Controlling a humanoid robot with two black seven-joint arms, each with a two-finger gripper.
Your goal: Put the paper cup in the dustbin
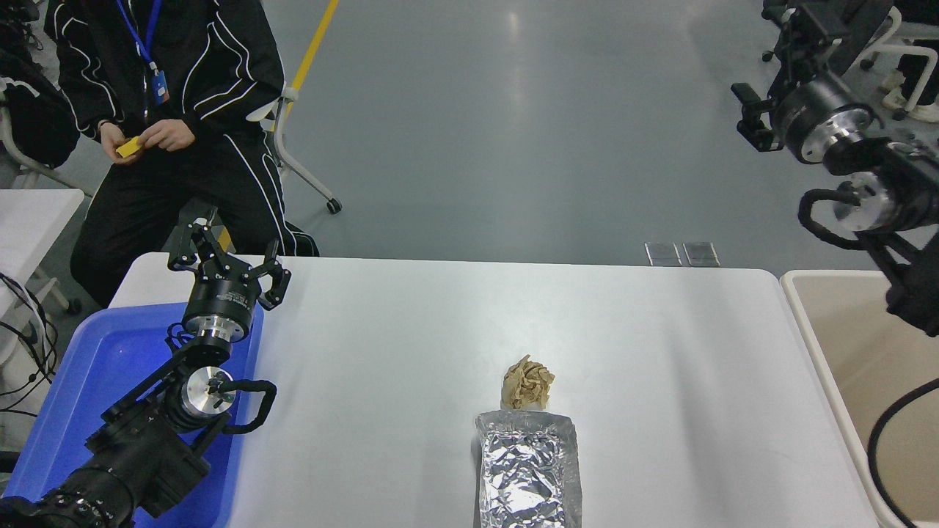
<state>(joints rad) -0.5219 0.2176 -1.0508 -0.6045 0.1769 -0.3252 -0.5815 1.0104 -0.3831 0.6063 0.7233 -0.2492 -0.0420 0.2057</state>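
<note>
The paper cup does not show anywhere in the head view. The dustbin [807, 345] stands against the table's right end, its rim partly covered by my right arm. My right gripper [775, 62] is raised high at the upper right, above and beyond the dustbin, over the floor. Its jaws stand spread with nothing between them. My left gripper [229, 257] is parked open and empty at the far left, over the back edge of the blue tray.
A crumpled brown paper ball [527, 383] lies mid-table, touching a foil-wrapped block [528, 469] at the front edge. A blue tray [73, 381] sits at the left under my left arm. A seated person [169, 88] holds a small yellow object at the far left.
</note>
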